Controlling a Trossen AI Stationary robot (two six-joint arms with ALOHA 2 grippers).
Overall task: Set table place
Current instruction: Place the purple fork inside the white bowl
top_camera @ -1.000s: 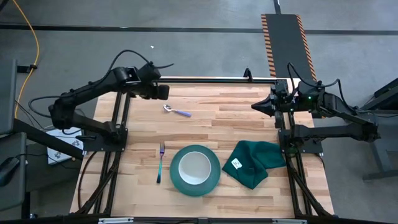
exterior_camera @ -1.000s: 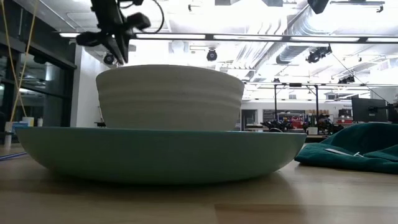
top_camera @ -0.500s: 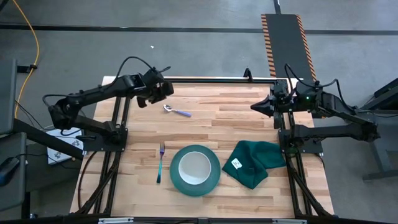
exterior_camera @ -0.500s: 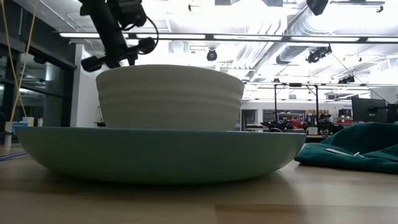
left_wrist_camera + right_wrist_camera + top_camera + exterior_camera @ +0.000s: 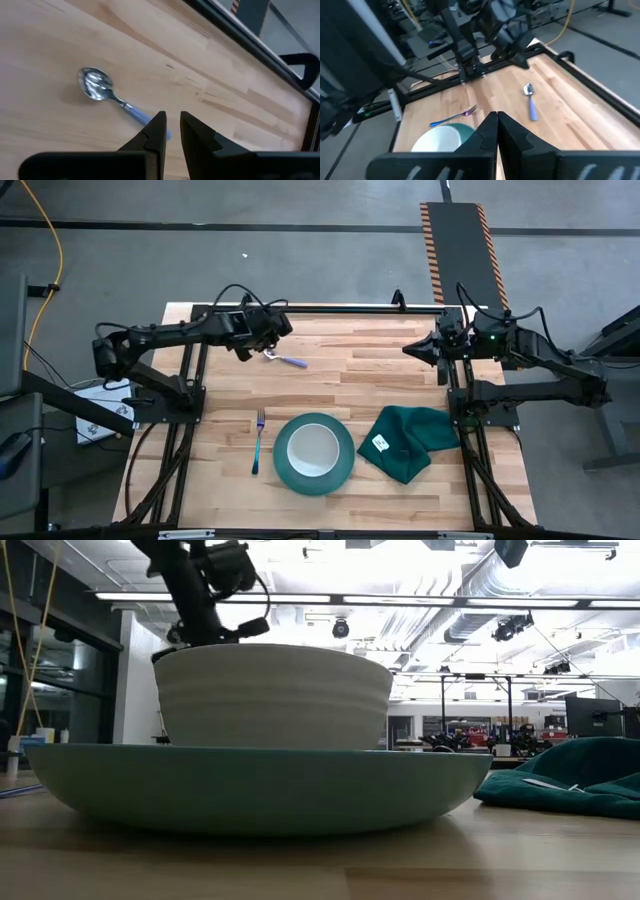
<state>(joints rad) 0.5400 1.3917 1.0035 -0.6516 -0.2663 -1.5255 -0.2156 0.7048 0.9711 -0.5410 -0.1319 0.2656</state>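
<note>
Pale planked wood table, shiny metal spoon, glossy teal plate, soft green cloth

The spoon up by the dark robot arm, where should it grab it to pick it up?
Probably by the blue handle, from straight above. The spoon lies flat on the table, and the handle is slim and straight, easier to pinch than the rounded bowl end. The left gripper, slightly open, hangs over the bowl end.

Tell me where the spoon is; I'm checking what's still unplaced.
In the high view the spoon lies on the table's far left part, just beside the left hand, well beyond the fork and teal plate.
</note>
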